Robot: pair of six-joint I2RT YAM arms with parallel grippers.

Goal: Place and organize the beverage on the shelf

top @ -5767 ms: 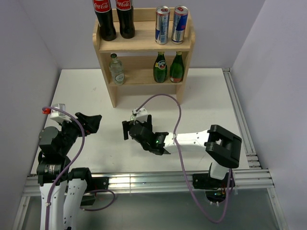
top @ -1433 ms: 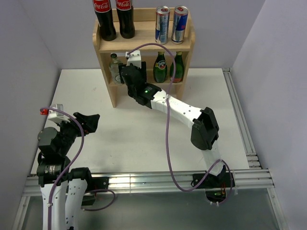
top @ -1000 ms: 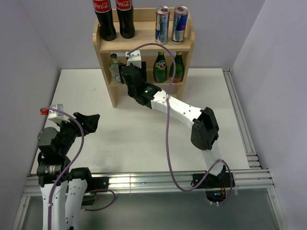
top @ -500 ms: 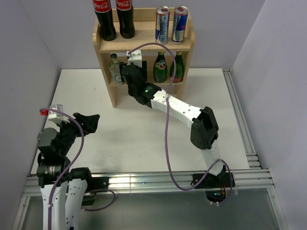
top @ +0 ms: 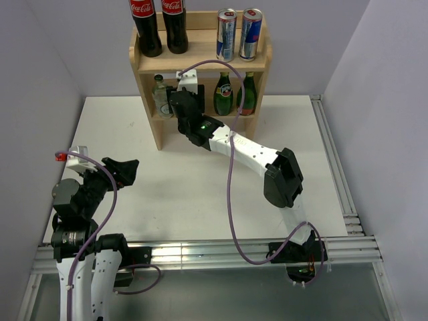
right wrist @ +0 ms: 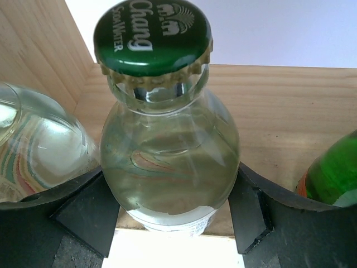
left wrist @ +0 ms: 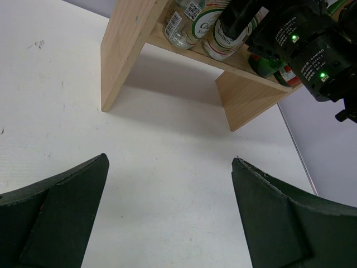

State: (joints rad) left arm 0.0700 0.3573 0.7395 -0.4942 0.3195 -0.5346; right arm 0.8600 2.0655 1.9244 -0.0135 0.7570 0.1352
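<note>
The right end effector [right wrist: 167,209] grips the last clear bottle [right wrist: 167,151] on the shelf's [top: 194,61] lower tier, between its twin [right wrist: 39,148] and 2 green bottles [top: 235,94]. The likely next move is to release it and back straight out. The left end effector [left wrist: 167,218] is wide open over the worktop.

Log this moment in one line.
right tool: shut on clear bottle | bottle: upright, in shelf lower tier | left tool: open, empty, above table
</note>
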